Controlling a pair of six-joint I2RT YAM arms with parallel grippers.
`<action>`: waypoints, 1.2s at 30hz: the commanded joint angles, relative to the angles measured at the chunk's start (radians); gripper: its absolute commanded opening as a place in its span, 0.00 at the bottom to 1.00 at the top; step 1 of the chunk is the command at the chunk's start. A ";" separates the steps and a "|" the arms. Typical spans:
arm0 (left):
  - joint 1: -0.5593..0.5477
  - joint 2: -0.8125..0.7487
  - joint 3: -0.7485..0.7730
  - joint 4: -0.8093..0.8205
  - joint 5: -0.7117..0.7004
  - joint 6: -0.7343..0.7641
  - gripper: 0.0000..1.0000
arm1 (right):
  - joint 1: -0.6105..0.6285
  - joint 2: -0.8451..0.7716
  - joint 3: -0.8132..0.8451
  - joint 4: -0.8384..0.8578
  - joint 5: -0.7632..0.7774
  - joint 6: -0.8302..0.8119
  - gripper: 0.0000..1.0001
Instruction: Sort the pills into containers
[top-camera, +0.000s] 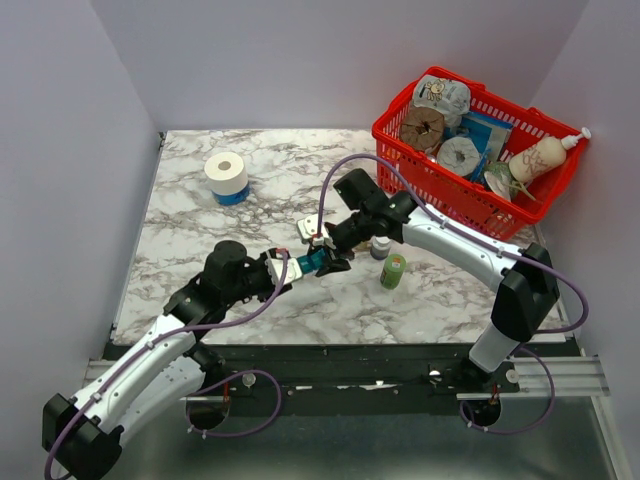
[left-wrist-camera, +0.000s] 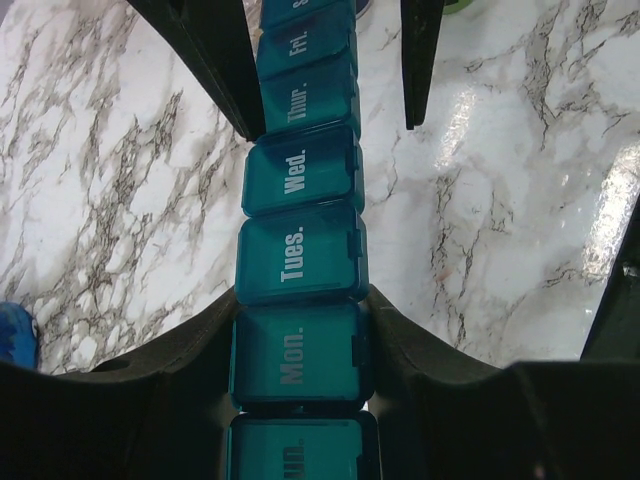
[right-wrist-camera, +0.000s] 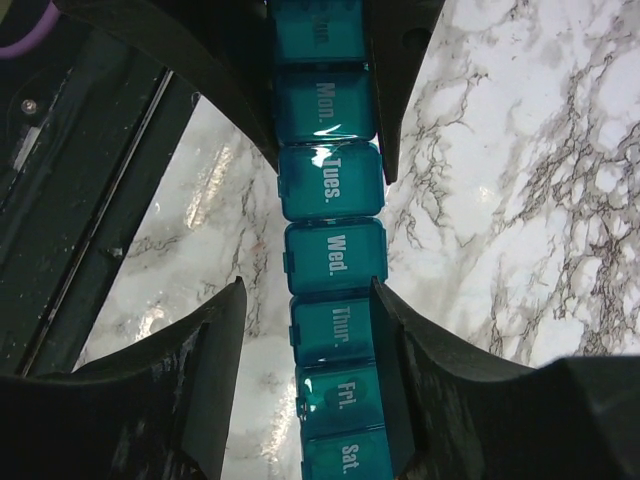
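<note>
The containers are one teal pill organiser (top-camera: 312, 262) with day-labelled lids, all shut, held up above the marble table between both arms. In the left wrist view my left gripper (left-wrist-camera: 302, 295) is shut on the organiser (left-wrist-camera: 300, 250) at the "Mon." compartment. In the right wrist view my right gripper (right-wrist-camera: 308, 290) stands open around the organiser (right-wrist-camera: 333, 250) at the "Thur." end. Its right finger (right-wrist-camera: 400, 340) lies against the side and its left finger (right-wrist-camera: 215, 340) is apart. A dark oval shows through the "Fri." lid. No loose pills show.
A green bottle (top-camera: 393, 270) and a small capped bottle (top-camera: 380, 247) stand right of the grippers. A small tan thing (top-camera: 311, 227) lies just left of the capped bottle. A red basket (top-camera: 520, 210) of goods sits back right. A paper roll (top-camera: 226, 175) stands back left.
</note>
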 joint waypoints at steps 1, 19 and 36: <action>-0.002 -0.032 -0.008 0.040 0.028 -0.013 0.00 | 0.007 0.006 0.004 -0.029 -0.037 -0.005 0.60; -0.002 -0.048 -0.014 0.023 0.046 -0.004 0.00 | -0.002 0.054 0.047 0.007 0.061 0.019 0.65; -0.004 -0.043 -0.004 -0.029 0.019 0.113 0.00 | -0.005 0.159 0.282 -0.441 -0.124 -0.249 0.35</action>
